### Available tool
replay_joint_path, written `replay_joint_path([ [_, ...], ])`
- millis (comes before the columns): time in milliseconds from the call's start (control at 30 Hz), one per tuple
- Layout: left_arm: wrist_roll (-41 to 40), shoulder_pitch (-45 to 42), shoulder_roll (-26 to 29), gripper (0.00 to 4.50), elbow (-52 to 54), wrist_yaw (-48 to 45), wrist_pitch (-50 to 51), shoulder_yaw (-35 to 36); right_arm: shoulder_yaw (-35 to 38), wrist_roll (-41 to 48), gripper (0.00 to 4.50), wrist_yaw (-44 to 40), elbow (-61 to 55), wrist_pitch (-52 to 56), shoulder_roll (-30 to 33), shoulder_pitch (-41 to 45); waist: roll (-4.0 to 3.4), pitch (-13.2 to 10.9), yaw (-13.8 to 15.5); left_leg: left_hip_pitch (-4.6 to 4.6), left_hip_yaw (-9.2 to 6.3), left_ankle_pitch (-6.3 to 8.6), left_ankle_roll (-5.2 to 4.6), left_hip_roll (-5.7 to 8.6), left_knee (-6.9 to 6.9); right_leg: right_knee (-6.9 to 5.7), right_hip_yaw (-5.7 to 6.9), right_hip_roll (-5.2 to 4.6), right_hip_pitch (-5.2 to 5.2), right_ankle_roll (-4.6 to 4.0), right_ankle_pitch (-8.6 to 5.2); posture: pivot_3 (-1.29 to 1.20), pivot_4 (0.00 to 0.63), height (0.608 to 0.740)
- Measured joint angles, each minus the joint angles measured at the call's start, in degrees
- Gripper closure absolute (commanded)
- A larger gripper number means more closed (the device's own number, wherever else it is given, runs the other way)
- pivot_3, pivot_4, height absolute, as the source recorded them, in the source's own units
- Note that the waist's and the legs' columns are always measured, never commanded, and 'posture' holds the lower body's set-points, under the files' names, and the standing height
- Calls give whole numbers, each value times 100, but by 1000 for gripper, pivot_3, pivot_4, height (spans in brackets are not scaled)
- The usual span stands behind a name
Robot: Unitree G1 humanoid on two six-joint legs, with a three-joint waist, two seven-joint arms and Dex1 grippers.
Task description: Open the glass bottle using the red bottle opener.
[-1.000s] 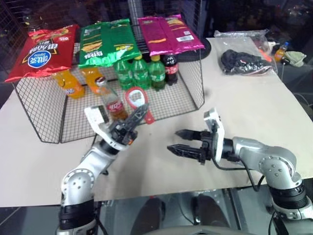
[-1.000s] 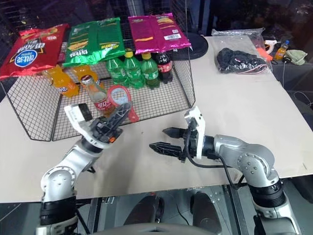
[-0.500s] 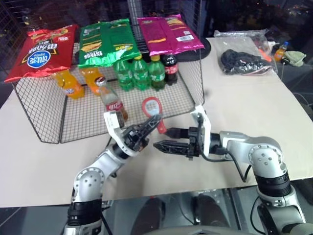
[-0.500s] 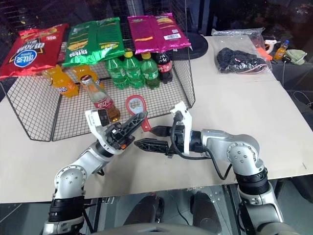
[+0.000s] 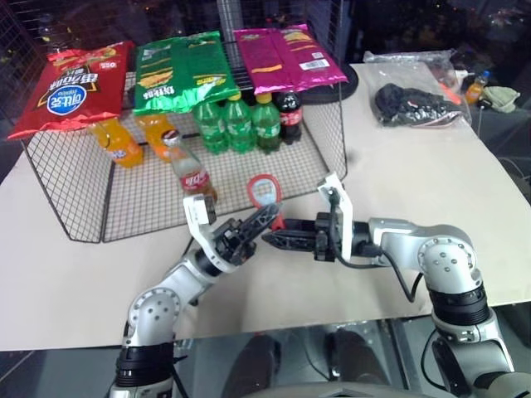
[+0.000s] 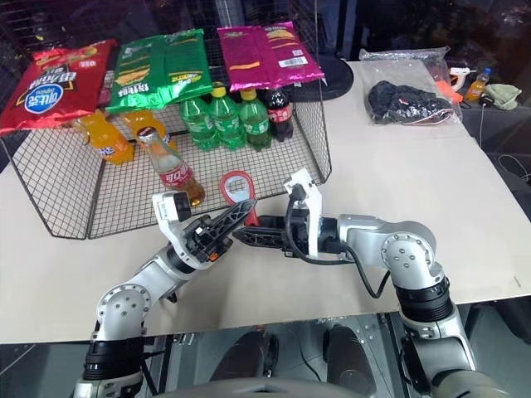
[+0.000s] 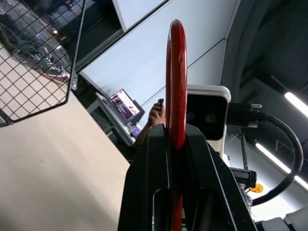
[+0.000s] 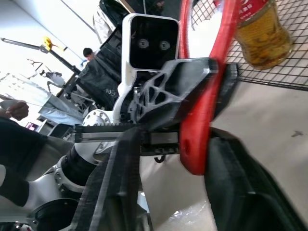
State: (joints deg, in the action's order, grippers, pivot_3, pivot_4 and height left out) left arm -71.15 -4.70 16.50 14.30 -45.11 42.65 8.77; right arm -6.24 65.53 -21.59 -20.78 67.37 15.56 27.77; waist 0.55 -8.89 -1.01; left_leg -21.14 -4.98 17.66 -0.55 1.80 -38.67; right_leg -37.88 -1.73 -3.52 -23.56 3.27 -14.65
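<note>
Red bottle opener (image 5: 265, 190) held upright above desk (image 5: 415, 182), oval ring on top, handle clamped in left hand (image 5: 264, 217). Right hand (image 5: 274, 239) meets it from opposite side, fingers straddling handle's lower end in right wrist view; firm contact unclear. Glass bottle (image 5: 189, 171) stands upright inside wire basket (image 5: 58, 211), just behind and left of opener. Orange, green soda bottles stand further back; chip bags rest on basket top.
</note>
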Motion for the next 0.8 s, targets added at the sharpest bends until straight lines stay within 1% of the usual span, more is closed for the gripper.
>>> replay_joint_path([
  [33,-1,0,0,4500,-1,-5,1,1,0,4,4372,-3,2,0,-2,0,0,0,-1,0,0,0,0,0,0,0,0,0,0,0,0,0,150,740],
  [67,-38,1,-2,4500,-1,-34,9,10,11,29,4467,-35,8,3,-9,-2,-1,-1,-2,-1,0,0,0,0,0,0,0,0,-1,0,0,0,150,740],
  [400,-71,-45,-18,4500,-99,-148,89,10,13,18,4467,-138,7,13,77,-5,-1,-1,-1,-1,-1,0,0,0,0,0,1,1,-1,0,0,0,150,740],
  [467,-8,-68,-38,3705,-118,-161,74,5,-10,-45,4500,-165,8,-6,107,-5,-1,-1,0,-1,-1,0,0,0,0,1,1,0,-1,0,0,0,150,740],
  [500,52,-77,-39,3429,-128,-143,40,11,-18,-112,4500,-161,8,-5,134,-5,-1,-1,0,-1,0,0,0,0,0,1,1,0,-1,0,0,0,150,740],
  [567,137,-83,-34,2357,-156,-91,19,28,-89,-134,4500,-177,8,21,178,-19,-1,-1,-3,-2,0,0,0,0,1,1,1,0,-1,0,0,0,150,740],
  [633,139,-88,-37,1377,-156,-78,19,29,-103,-163,4500,-185,8,19,158,-21,-1,-1,-5,-2,-1,0,0,-1,2,2,0,0,-2,0,0,0,150,740],
  [667,141,-87,-37,948,-156,-71,17,38,-119,-189,4500,-187,8,18,162,-21,-1,-1,-3,-2,-1,0,0,-1,2,2,1,0,-2,0,0,0,150,740],
  [700,156,-86,-35,644,-154,-64,7,44,-126,-224,4500,-190,15,14,170,-22,-1,-1,-1,-2,-1,0,0,-1,2,2,1,0,-2,0,0,0,150,740],
  [733,210,-76,-14,81,-126,-41,-19,48,-125,-264,4500,-191,42,-3,199,-26,-1,-1,0,-2,0,0,0,-1,2,3,0,-1,-2,0,0,0,150,740],
  [800,341,-1,80,81,-3,13,-60,47,-98,-343,4500,-187,80,-26,240,-57,-1,-1,-3,-3,-1,0,0,-1,3,4,0,0,-2,0,0,0,150,740],
])
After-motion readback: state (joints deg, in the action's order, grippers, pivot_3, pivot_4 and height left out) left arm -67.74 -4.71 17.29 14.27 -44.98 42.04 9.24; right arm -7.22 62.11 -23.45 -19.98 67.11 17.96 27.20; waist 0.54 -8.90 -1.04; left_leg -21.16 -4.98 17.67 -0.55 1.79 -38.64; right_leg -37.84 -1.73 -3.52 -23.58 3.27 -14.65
